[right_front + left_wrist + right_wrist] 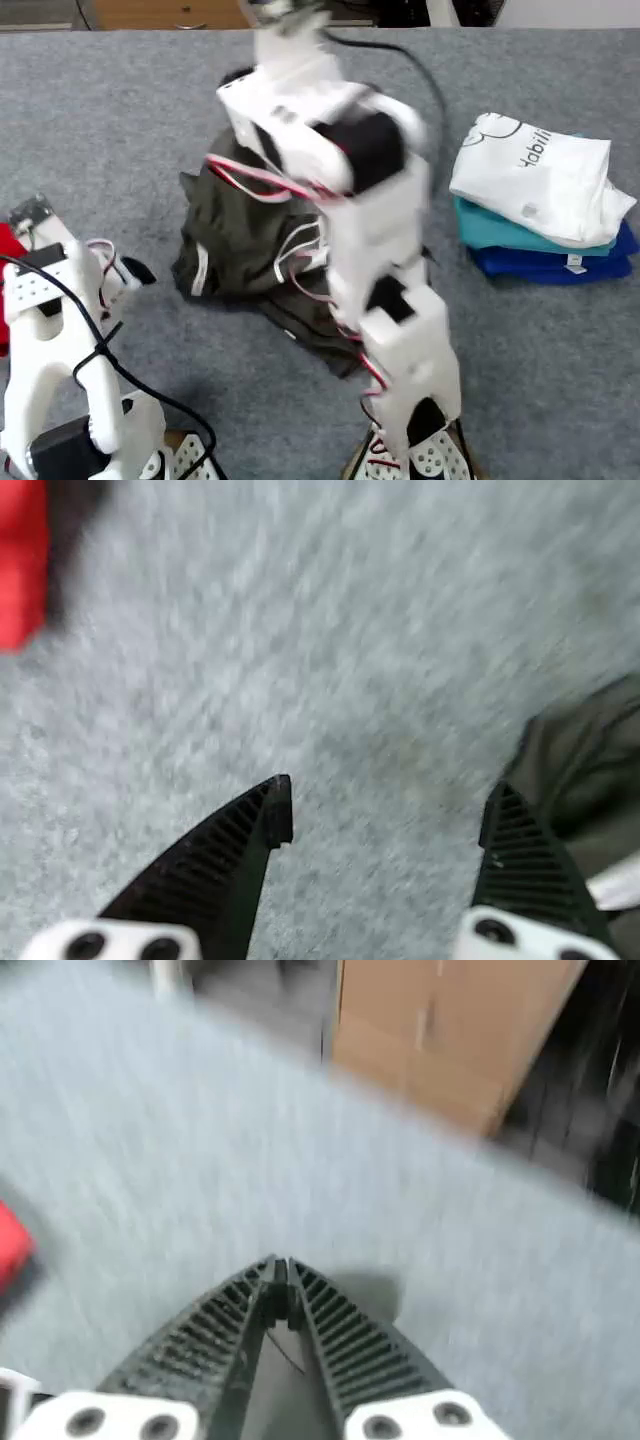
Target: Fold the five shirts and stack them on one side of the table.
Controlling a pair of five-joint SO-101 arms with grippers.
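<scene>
A crumpled dark olive shirt (235, 235) lies in the middle of the grey table, partly hidden by my right arm (345, 160), which rises over it. Three folded shirts are stacked at the right: a white one (540, 175) on a teal one (500, 232) on a blue one (560, 262). A red cloth (8, 250) shows at the left edge behind my left arm. My left gripper (390, 810) hangs open over bare table, with the olive shirt's edge (590, 750) just beside one finger. My right gripper (280, 1275) is shut with nothing in it, held above the table.
Past the table's far edge stands a brown cabinet (450, 1030). Bare grey table (120, 120) stretches to the left and behind the olive shirt. Both arm bases sit at the near edge.
</scene>
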